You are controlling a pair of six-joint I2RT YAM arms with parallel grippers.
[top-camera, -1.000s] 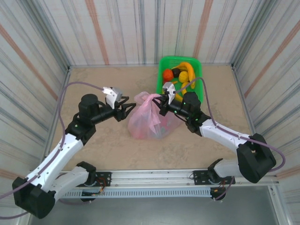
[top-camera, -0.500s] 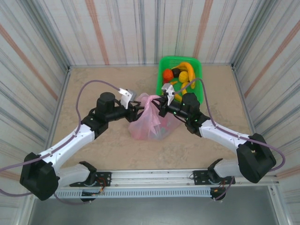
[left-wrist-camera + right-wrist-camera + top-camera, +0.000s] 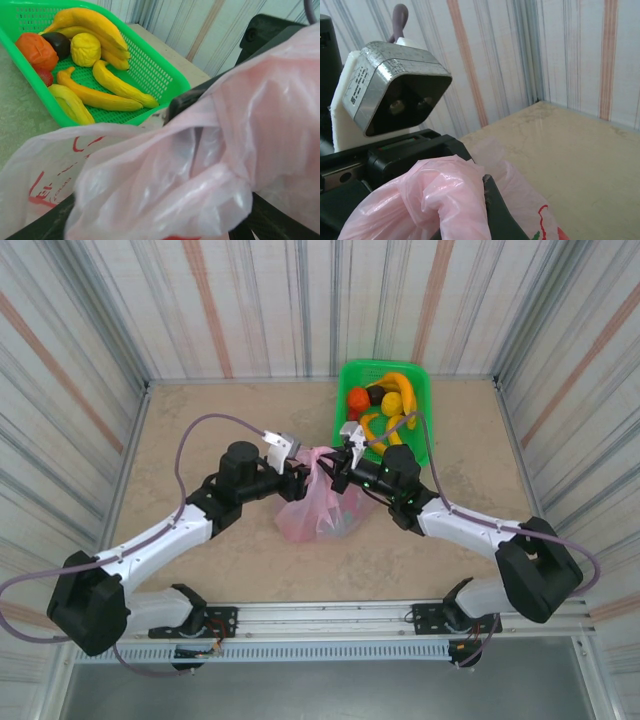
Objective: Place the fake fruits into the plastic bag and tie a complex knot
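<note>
The plastic bag [image 3: 322, 502] sat at the middle of the desk [image 3: 200, 415], my right fingers [image 3: 496, 212] closed on its neck, my left fingers [image 3: 280, 220] at its 9 o'clock part open, and I feared opposite pulls could tear the film.

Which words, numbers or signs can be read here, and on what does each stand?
Red print on the plastic bag: creased strokes, not readable as words.
Red and green mark on the same bag, right wrist view: cut off, unreadable.
Label on the left arm's wrist camera: too small to read.
No text is legible.
</note>
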